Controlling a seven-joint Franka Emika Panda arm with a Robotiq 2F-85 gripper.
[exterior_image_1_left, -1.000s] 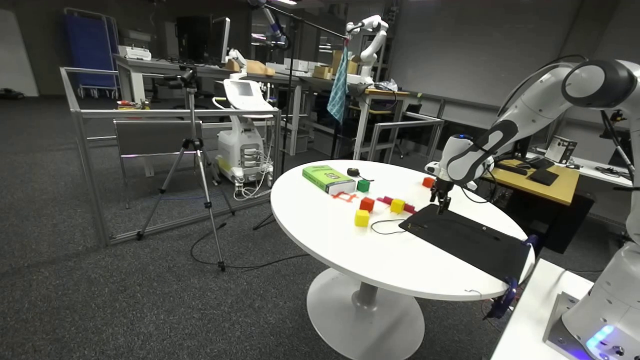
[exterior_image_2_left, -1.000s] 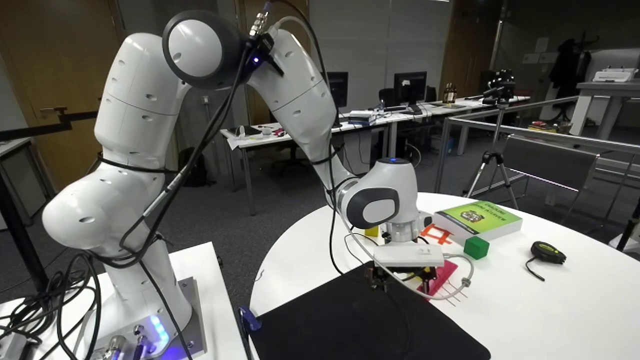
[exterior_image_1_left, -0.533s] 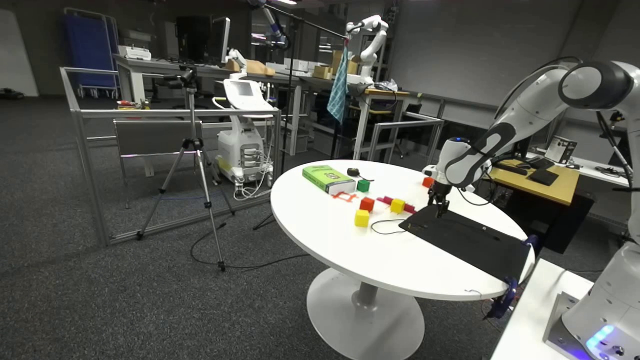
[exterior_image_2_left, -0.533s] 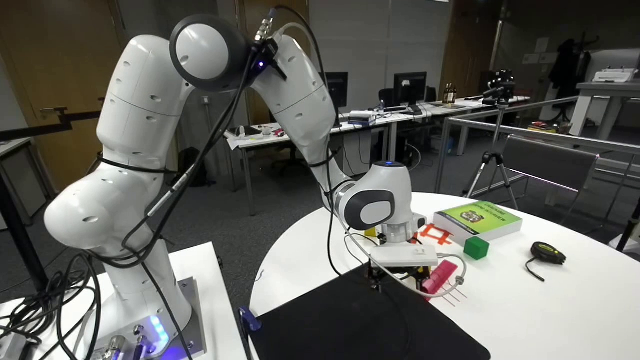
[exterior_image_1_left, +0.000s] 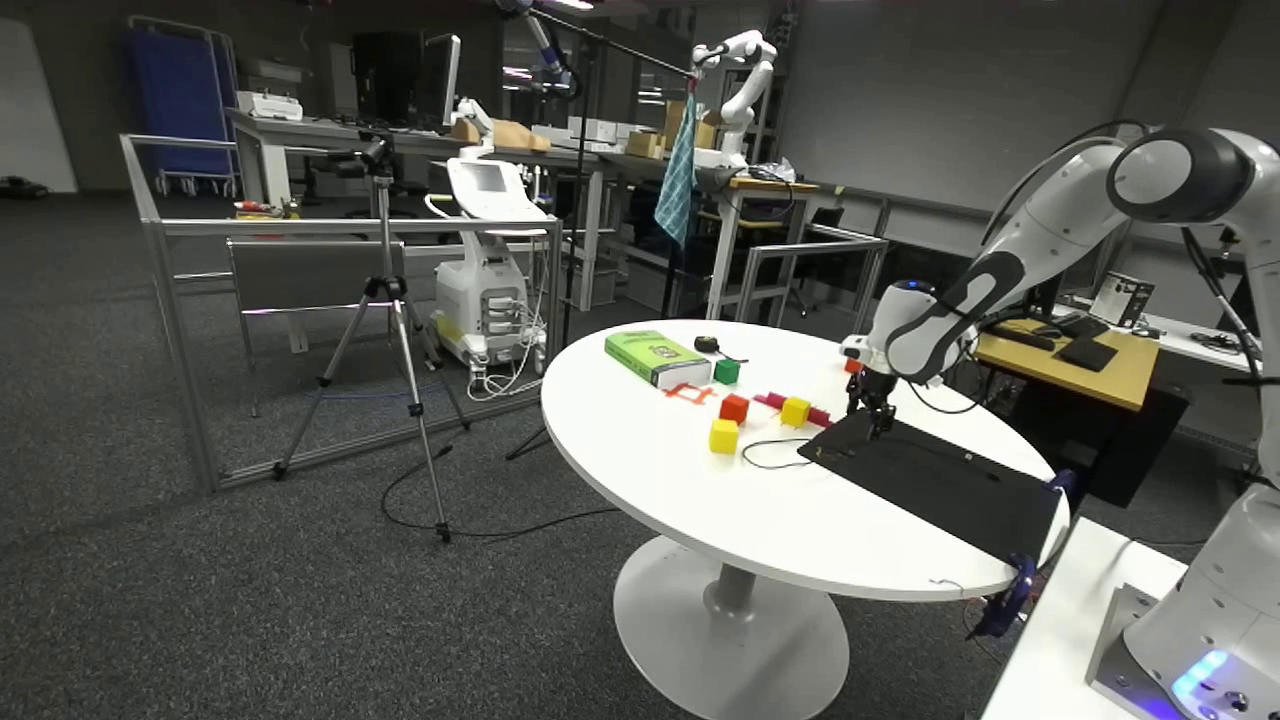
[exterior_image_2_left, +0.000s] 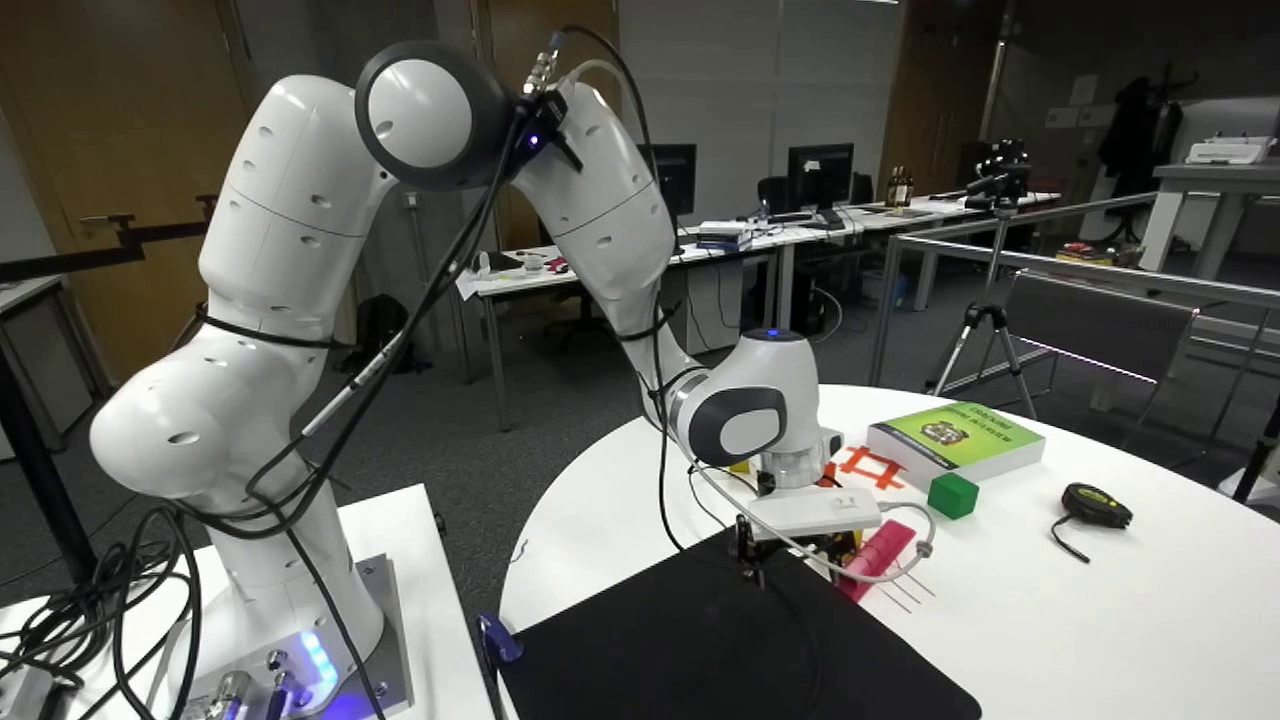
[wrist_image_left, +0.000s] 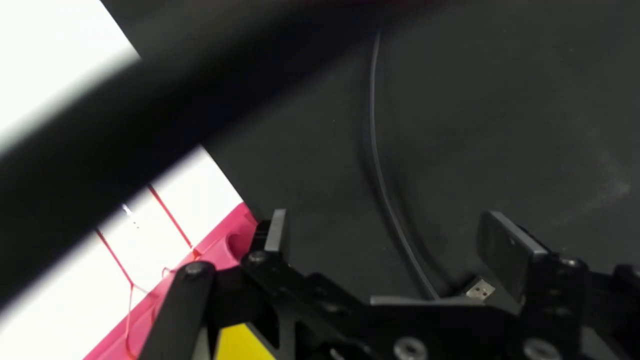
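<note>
Fingers (wrist_image_left: 507, 250) apart, nil held, ht. low; blk cable (wrist_image_left: 373, 120) betw., over mat (exterior_image_2_left: 650, 650); blue clamp (exterior_image_2_left: 499, 638) at corner, prob. anti-slip.

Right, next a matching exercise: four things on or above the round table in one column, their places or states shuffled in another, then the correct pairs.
Things
1. thick green book
2. black tape measure
3. flat black rectangular mat
4. black two-fingered end effector

Places or states
A. open, aimed downward
B. lying printed side up
C. beside blue clamps at the edge of the white round table
D. a thin black tail trailing from it

Pairs: 1-B, 2-D, 3-C, 4-A
</note>
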